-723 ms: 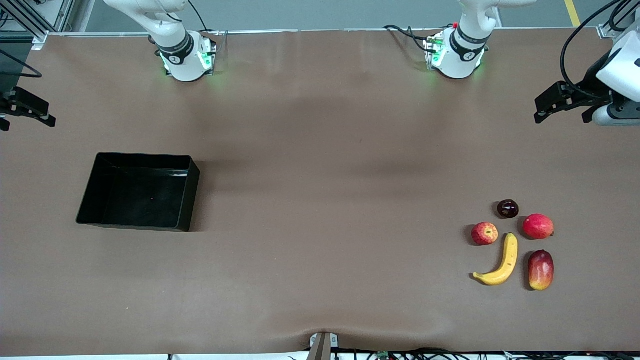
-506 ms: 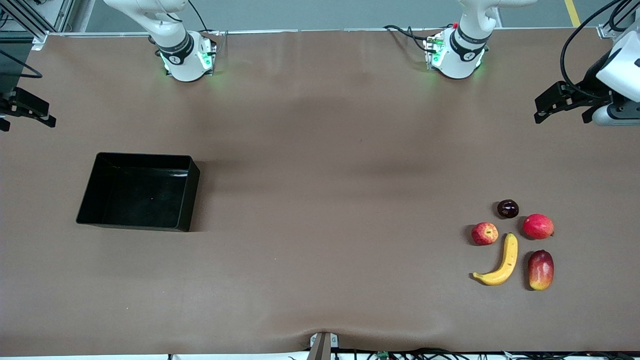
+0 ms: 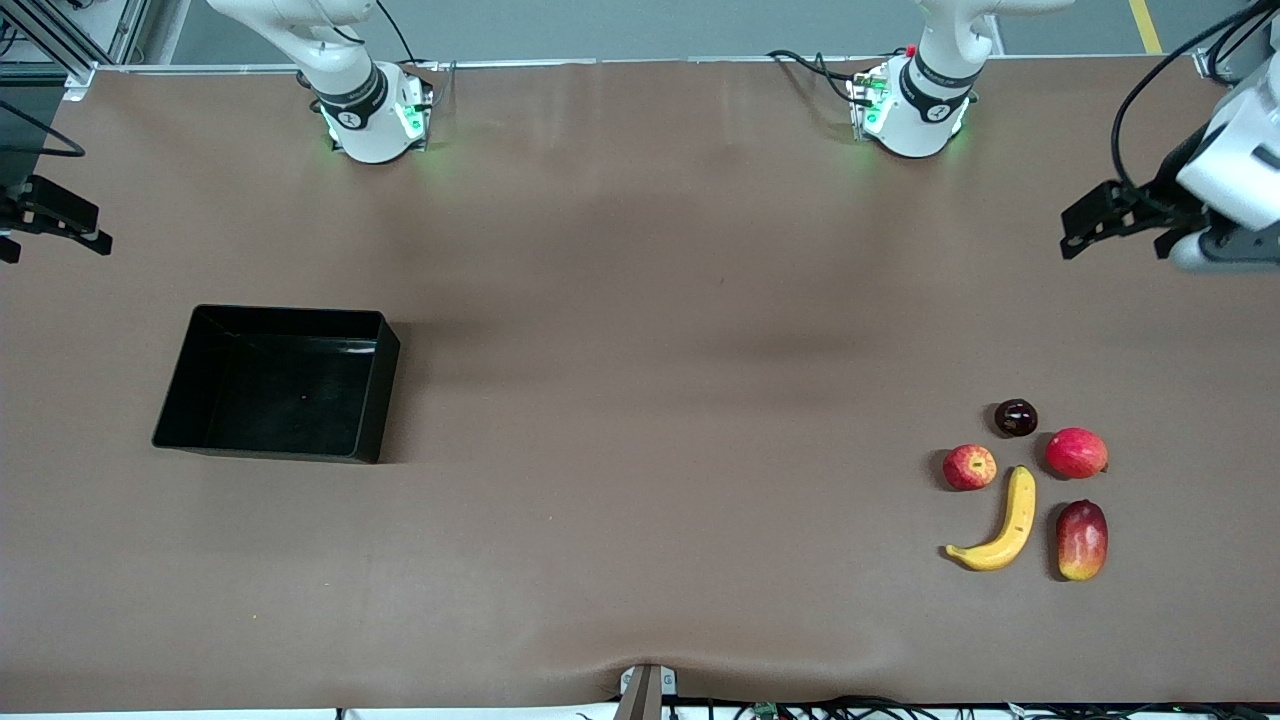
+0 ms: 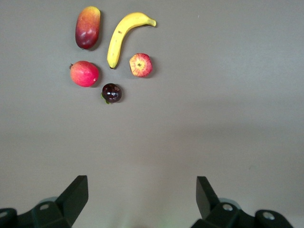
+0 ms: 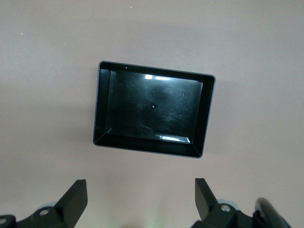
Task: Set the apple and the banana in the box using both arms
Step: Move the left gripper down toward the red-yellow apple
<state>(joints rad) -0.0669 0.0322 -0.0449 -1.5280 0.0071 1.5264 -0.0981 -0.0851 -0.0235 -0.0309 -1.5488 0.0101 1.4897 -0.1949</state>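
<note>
Two claws up, both spread wide and holding nothing. Left claw [image 3: 1120, 222] hovers over bare brown table [image 3: 640, 400], well apart from the small streaky red apple [image 3: 970, 467] and long curved yellow banana [image 3: 1000, 525]. Right claw [image 3: 45, 225] waits near the shallow glossy black box [image 3: 385, 345]. Risk: the smooth pinkish-red fruit [image 3: 1076, 452] and mango-like fruit [image 3: 1081, 539] crowd the targets, so a sloppy descent could grab the wrong one.

1. Small round apple [image 3: 970, 467], red with yellowish streaks.
2. Long curved banana [image 3: 1003, 525], yellow with small dark spots.
3. Shallow rectangular plastic box [image 3: 371, 390], glossy black.
4. Oblong mango-like fruit [image 3: 1081, 540], red shading to yellow.
5. Smooth round fruit [image 3: 1076, 452], pinkish-red.
6. Small round fruit [image 3: 1015, 417], dark maroon.
7. Table cover [image 3: 640, 400], plain brown.
</note>
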